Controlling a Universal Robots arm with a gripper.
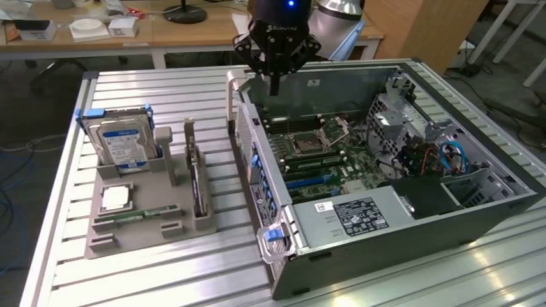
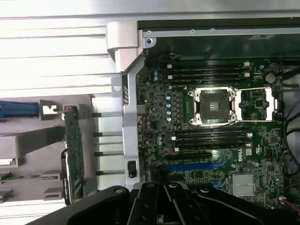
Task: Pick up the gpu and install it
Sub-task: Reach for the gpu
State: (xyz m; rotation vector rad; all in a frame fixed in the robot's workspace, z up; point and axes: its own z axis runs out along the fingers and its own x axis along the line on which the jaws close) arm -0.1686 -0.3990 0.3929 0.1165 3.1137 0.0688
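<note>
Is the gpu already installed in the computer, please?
Not installed: the gpu stands on edge in the grey holder, outside the computer case.

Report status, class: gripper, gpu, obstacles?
Gripper above case, carrying nothing. Gpu upright in holder, untouched. Case's wall stands between them.
</note>
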